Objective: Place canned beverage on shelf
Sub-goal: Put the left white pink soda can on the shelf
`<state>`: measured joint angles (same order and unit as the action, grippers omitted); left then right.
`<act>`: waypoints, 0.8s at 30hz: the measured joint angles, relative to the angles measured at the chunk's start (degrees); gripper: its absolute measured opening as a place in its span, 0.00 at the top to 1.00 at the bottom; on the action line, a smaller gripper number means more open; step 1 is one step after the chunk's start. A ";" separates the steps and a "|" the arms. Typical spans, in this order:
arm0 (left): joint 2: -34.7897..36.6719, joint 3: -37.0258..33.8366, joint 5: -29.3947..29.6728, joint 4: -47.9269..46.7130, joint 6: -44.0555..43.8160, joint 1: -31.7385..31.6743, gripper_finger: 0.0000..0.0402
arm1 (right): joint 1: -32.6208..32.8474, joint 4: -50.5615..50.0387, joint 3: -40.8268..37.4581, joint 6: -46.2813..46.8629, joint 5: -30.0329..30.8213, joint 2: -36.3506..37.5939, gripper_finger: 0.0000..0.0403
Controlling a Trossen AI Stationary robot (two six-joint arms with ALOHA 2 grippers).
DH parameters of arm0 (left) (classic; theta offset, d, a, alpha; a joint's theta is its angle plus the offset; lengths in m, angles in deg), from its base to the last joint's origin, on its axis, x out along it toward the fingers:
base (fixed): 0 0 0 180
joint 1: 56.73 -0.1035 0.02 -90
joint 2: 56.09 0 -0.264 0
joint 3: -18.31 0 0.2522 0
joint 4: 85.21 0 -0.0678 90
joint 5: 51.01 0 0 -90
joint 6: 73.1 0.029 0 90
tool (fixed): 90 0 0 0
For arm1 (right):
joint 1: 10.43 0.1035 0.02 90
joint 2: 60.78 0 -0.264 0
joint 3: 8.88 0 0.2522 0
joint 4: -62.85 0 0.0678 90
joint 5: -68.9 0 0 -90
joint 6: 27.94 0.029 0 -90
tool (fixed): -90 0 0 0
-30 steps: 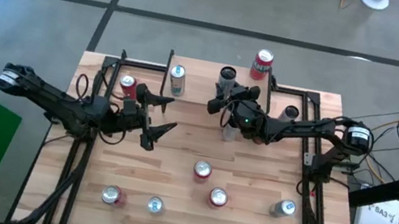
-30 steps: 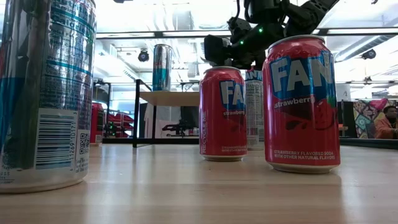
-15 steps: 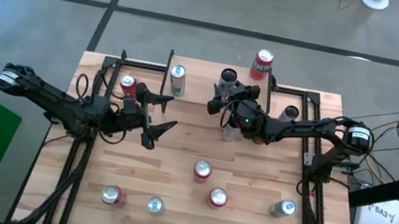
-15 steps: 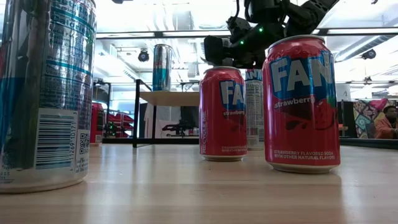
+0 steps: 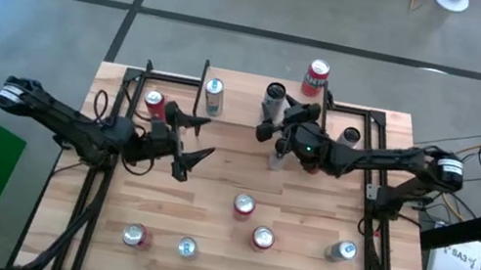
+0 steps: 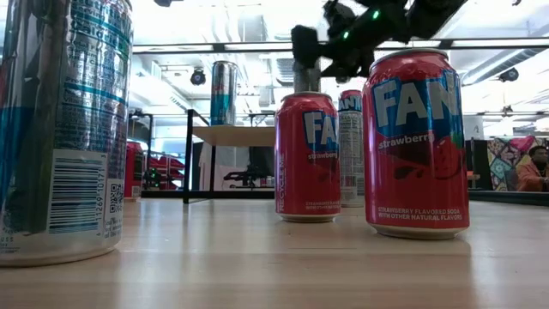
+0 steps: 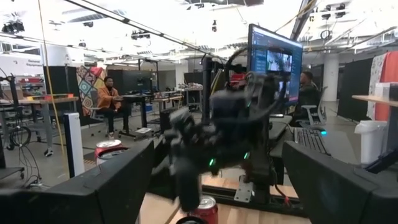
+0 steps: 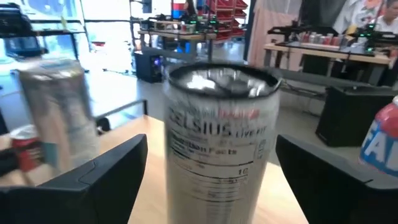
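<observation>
A grey canned beverage (image 5: 274, 96) stands upright on the shelf (image 5: 242, 96) at the table's far side. The right wrist view shows this can (image 8: 214, 137) between my right gripper's two fingers (image 8: 93, 180), with a gap on each side. My right gripper (image 5: 281, 120) is open and level, just to the near-right of the can. In the low view the same can (image 6: 306, 75) shows under this gripper (image 6: 322, 47). A silver-blue can (image 5: 214, 96) and a red can (image 5: 315, 77) also stand on the shelf. My left gripper (image 5: 203, 136) hangs open over the table's left middle.
Two red cans (image 5: 245, 205) (image 5: 262, 238) and a silver can (image 5: 342, 250) stand on the near table, and a red can (image 5: 135, 235) and a blue can (image 5: 187, 247) at the near left. Another red can (image 5: 154, 102) stands beside my left arm. A person (image 6: 536, 167) sits beyond the table.
My right gripper has risen a little at the grey can. The can stays upright on the shelf, now uncovered in the low view.
</observation>
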<state>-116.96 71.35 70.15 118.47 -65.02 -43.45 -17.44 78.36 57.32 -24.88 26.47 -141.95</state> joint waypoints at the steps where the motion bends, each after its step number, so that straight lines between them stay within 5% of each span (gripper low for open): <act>1: -0.24 -0.01 0.00 0.01 0.00 0.00 0.16 | 0.60 -1.17 -0.02 0.24 0.00 1.26 0.14; 8: -0.98 -0.01 1.39 0.01 0.39 0.00 0.16 | 4.87 -13.67 0.08 4.29 -1.21 11.68 0.14; 13: -0.95 -0.01 1.39 0.05 0.43 0.00 0.16 | 5.52 -25.14 4.17 8.22 -9.88 17.18 0.20; 24: -1.08 -0.01 1.38 0.05 -0.58 0.00 0.16 | 5.49 -53.56 19.78 9.77 -14.08 14.39 0.53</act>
<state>-118.04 71.34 71.53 118.52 -65.61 -43.45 -11.95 24.80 77.10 -15.10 12.40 -127.57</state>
